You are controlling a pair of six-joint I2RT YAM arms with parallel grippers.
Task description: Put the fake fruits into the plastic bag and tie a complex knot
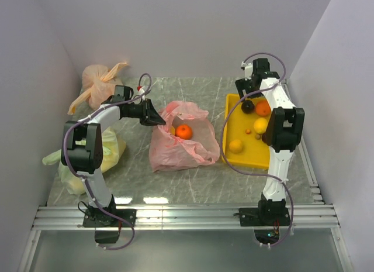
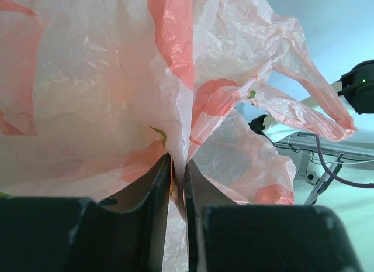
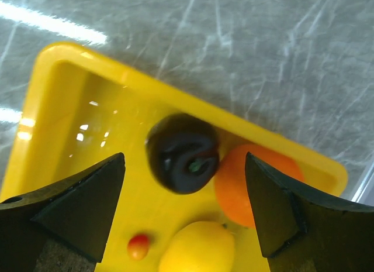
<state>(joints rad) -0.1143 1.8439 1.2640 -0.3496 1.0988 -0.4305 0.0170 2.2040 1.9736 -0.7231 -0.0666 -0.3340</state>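
The pink plastic bag (image 1: 181,140) lies open mid-table with an orange (image 1: 183,131) and a yellow fruit (image 1: 172,130) inside. My left gripper (image 1: 156,117) is shut on the bag's left rim; in the left wrist view the film (image 2: 175,79) is pinched between the jaws (image 2: 178,167). My right gripper (image 1: 248,92) is open above the far end of the yellow tray (image 1: 232,102). In the right wrist view a dark plum (image 3: 182,153), an orange (image 3: 245,184), a lemon (image 3: 197,248) and a small red fruit (image 3: 138,245) lie in the tray (image 3: 70,96) below the open fingers. No knot shows.
An orange-peach tied bag (image 1: 99,79) sits at the back left. A yellow-green bag (image 1: 111,152) lies by the left arm's base. Another yellow fruit lies in the tray's near half. Walls close in on both sides.
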